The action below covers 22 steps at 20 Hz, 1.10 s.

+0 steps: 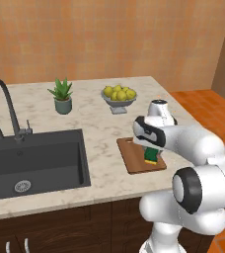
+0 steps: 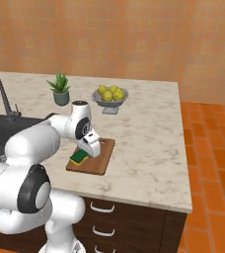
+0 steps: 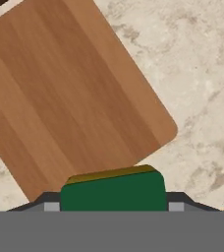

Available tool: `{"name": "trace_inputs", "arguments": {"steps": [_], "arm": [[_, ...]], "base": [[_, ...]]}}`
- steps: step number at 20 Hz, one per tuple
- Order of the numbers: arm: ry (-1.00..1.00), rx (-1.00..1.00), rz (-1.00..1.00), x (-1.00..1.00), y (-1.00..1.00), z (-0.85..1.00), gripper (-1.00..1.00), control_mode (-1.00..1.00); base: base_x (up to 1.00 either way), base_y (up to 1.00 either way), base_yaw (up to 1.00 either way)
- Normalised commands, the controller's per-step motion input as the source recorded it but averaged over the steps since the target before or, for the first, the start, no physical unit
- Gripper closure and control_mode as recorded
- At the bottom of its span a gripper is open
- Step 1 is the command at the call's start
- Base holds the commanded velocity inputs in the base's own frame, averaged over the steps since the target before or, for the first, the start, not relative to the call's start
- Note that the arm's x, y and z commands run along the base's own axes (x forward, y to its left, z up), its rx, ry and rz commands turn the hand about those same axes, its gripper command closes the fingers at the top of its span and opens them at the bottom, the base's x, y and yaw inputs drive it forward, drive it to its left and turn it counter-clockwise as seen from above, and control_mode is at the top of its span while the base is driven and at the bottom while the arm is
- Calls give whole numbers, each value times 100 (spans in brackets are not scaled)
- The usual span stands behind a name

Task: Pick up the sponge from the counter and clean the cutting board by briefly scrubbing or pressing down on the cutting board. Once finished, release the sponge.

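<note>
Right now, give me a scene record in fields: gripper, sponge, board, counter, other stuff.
gripper: shut on the sponge, over the cutting board
sponge: green layer over yellow, held between the fingers, above the board's surface
cutting board: brown wood, flat on the counter near its front edge
counter: beige marbled stone
others: potted plant, bowl of lemons, dark sink with faucet

Green-topped sponge (image 3: 113, 191), yellow edge, between end effector (image 3: 113, 203) fingertips, over wooden cutting board (image 3: 70, 98) on marbled desk (image 3: 192, 64).
</note>
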Motion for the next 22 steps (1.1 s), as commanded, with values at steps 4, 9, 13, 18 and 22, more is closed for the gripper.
{"name": "trace_inputs", "arguments": {"steps": [4, 9, 13, 18, 22], "arm": [[0, 0, 10, 22, 99, 0, 100, -100], [1, -2, 8, 47, 44, -12, 100, -100], [7, -1, 14, 8, -23, 0, 100, -100], [2, 0, 20, 2, -9, -44, 100, -100], [-2, 0, 13, 0, 0, -46, 100, -100]], "base": [[0, 0, 0], [0, 0, 0], [0, 0, 0], [0, 0, 0], [0, 0, 0]]}}
